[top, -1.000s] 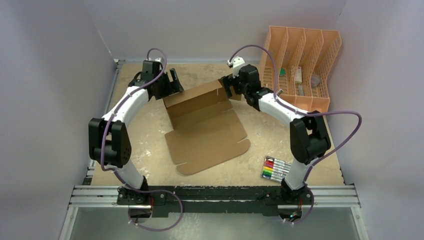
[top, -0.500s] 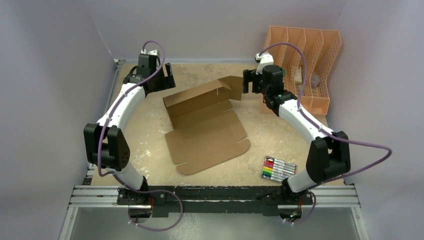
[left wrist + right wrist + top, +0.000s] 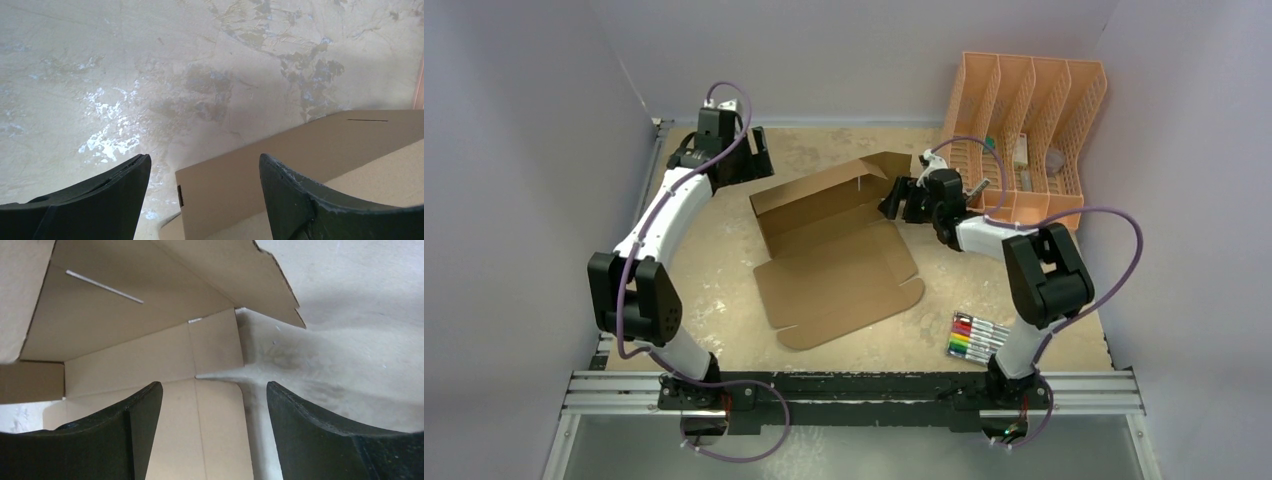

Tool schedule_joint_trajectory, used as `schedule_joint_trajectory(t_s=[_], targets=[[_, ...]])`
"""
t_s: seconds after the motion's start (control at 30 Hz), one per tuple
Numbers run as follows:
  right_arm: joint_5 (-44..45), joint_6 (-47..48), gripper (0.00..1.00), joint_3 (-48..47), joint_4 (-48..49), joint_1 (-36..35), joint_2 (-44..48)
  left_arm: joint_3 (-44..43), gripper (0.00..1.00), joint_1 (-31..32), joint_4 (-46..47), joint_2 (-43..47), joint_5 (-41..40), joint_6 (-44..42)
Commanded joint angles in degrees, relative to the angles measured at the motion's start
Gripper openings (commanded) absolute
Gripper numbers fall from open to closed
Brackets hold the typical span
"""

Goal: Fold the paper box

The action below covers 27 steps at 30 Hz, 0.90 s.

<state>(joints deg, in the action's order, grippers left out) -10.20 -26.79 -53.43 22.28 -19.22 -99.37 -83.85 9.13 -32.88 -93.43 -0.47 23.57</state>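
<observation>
Top external view: the paper box sits mid-frame on the table, partly folded. Its back wall stands up along the upper edge, a side flap is raised at its upper right, and the front panel with rounded tabs lies flat toward the bottom of the frame.

The left gripper is at the upper left of the box, just beside the left end of the back wall and apart from it. Left wrist view: the left gripper has its fingers spread wide and holds nothing. The slitted box wall is at lower right, with bare table above.

The right gripper is right of centre, at the box's right edge under the raised flap. Right wrist view: the right gripper has its fingers wide apart and empty, facing the box interior. Whether it touches the cardboard, cannot tell.

The peach slotted organizer is at upper right, well apart from the box. The pack of markers is at lower right.
</observation>
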Motion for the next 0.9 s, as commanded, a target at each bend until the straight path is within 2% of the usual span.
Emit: schedule_joint_trajectory(t_s=[0.0,0.13,0.33,0.5,0.7,0.87], targets=[[-2.77,-3.9,0.77,-0.53,13.5,-0.21,-2.86,-1.19,0.79,0.02,-1.17,5.06,-3.78,1.52],[-1.73,-4.62,0.73,-0.94,16.94,-0.2,-6.86,1.32,0.78,0.18,-1.59,6.71,-4.98,4.19],[-2.74,-4.37,0.71,-1.66,20.41,-0.62,-11.92,7.58,0.77,0.37,1.06,12.93,-8.64,8.71],[-5.18,-4.34,0.69,-2.65,22.15,-0.69,-14.74,8.76,0.77,0.37,0.22,14.29,-7.86,11.37],[-7.57,-4.13,0.59,-3.58,22.98,-0.94,-16.55,12.73,0.77,0.52,1.48,14.78,-5.09,13.91],[-8.35,-2.47,0.45,-3.85,22.27,-1.38,-15.31,15.39,0.77,1.23,3.05,14.79,-3.24,15.71]])
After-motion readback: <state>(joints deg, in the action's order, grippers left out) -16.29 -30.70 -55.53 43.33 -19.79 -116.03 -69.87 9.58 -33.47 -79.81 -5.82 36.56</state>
